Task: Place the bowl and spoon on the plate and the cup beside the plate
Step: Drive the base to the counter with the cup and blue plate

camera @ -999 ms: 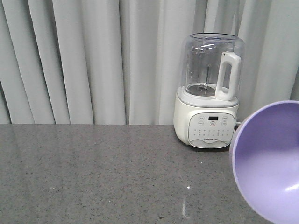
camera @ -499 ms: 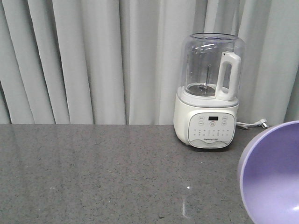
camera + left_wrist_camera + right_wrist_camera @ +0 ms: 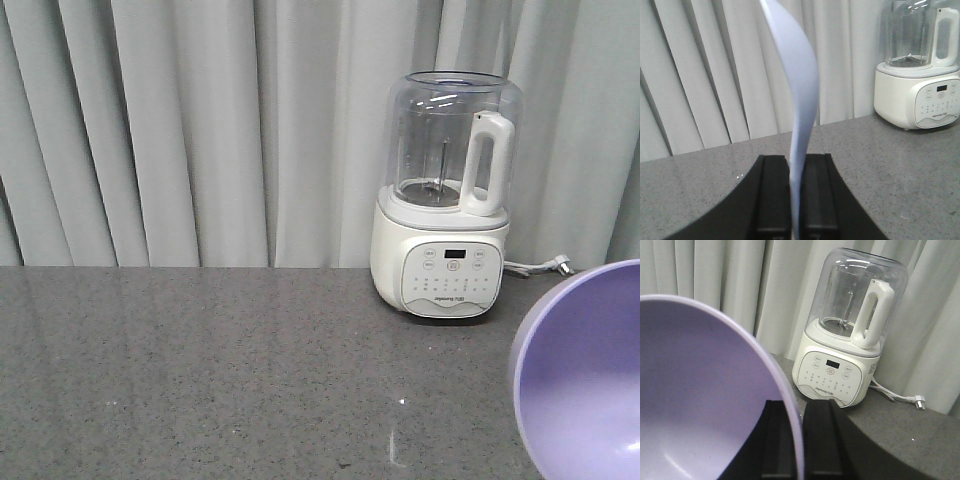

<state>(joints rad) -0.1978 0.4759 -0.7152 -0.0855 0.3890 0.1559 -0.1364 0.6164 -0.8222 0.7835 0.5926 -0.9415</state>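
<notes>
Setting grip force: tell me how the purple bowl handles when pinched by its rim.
The bowl looks thin-walled plastic, so probably light and slightly flexible. Pinched only at the rim by the right gripper, it may pivot. Its glossy inside suggests it could slip.

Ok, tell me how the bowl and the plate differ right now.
Colour: the bowl is lavender-purple, the plate a paler periwinkle blue.
Shape on show: the bowl presents a deep, hollow inside, while the plate appears edge-on as a thin curved sliver.
Holder: the bowl's rim sits in the right pincer, the plate's edge in the left pincer.
Shared: both are plain, clamped by the edge and held up tipped rather than lying flat.
</notes>
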